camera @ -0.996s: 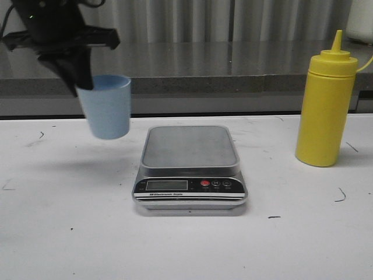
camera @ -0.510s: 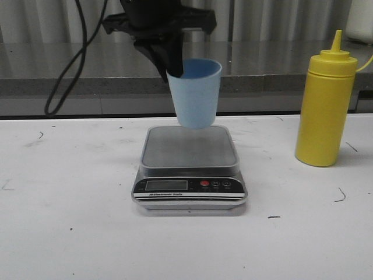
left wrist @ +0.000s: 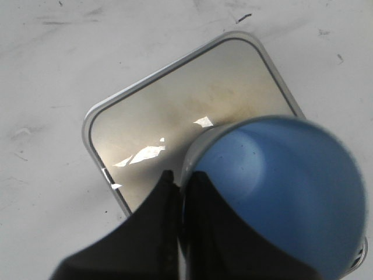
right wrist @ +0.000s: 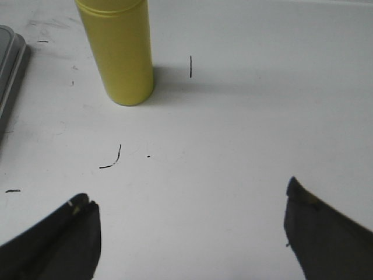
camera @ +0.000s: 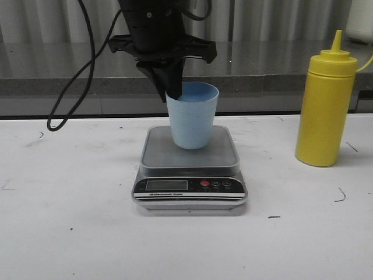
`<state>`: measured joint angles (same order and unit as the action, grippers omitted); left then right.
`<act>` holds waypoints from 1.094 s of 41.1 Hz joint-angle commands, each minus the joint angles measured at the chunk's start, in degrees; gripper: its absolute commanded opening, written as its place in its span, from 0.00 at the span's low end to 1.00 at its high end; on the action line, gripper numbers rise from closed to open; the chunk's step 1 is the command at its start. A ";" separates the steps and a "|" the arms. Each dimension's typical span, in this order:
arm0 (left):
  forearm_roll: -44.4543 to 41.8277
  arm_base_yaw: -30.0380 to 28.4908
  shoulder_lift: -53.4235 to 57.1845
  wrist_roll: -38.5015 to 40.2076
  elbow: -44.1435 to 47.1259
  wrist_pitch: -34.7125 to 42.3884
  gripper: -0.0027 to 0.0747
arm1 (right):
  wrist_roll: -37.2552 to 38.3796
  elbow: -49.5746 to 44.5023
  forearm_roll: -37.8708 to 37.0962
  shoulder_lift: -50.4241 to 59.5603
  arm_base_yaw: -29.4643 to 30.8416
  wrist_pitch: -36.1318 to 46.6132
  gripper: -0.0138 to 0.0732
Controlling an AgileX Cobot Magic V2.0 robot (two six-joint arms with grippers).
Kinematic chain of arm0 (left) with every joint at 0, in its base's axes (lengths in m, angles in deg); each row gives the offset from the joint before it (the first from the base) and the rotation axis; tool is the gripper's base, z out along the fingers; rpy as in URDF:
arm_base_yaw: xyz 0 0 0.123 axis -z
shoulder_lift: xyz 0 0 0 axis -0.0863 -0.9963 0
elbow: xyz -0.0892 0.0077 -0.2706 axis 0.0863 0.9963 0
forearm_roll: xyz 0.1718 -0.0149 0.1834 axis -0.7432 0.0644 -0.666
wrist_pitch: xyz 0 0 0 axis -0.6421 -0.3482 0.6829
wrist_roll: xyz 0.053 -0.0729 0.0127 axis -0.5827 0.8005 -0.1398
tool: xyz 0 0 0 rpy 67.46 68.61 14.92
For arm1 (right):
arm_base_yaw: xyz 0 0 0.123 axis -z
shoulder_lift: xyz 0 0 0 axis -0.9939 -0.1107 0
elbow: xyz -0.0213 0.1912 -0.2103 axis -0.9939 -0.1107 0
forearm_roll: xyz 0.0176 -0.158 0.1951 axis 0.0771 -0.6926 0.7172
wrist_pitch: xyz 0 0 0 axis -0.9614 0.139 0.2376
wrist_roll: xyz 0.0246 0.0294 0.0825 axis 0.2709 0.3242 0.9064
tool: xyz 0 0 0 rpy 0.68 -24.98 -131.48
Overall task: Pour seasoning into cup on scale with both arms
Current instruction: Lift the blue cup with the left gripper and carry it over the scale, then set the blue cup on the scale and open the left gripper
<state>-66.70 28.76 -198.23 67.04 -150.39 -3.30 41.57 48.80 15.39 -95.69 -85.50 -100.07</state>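
Note:
My left gripper (camera: 172, 93) is shut on the rim of the pale blue cup (camera: 193, 115), one finger inside and one outside. The cup hangs upright over the scale (camera: 190, 166), its base at or just above the grey platform; I cannot tell if it touches. In the left wrist view the fingers (left wrist: 180, 186) pinch the cup's wall (left wrist: 280, 186) above the steel platform (left wrist: 175, 122). The yellow seasoning bottle (camera: 326, 105) stands at the right. My right gripper (right wrist: 189, 201) is open and empty, short of the bottle (right wrist: 119, 49), and is out of the front view.
A black cable (camera: 73, 81) loops down from the left arm over the table's left side. A grey ledge (camera: 262, 76) runs along the back. The scale's edge (right wrist: 9, 76) shows in the right wrist view. Small dark marks dot the white tabletop.
My left gripper carried the cup from the far left to over the scale, then lowered it toward the platform. The bottle has not moved.

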 commanded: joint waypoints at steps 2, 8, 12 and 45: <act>-0.37 -0.78 2.98 0.84 -2.09 1.86 0.01 | -0.53 1.95 -1.04 -0.21 -0.22 3.29 0.91; -0.27 -1.24 2.51 2.08 -2.09 0.99 0.01 | -0.53 1.95 -1.04 -0.21 -0.22 3.29 0.91; -0.15 -1.24 2.51 2.08 -2.09 0.87 0.06 | -0.53 1.95 -1.04 -0.21 -0.22 3.29 0.91; -1.29 -0.90 25.98 1.73 11.70 7.89 0.56 | -0.53 1.95 -1.04 -0.21 -0.22 3.29 0.91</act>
<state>-67.38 27.57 -179.47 68.52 -141.56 -0.03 41.57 48.80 15.39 -95.69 -85.50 -100.07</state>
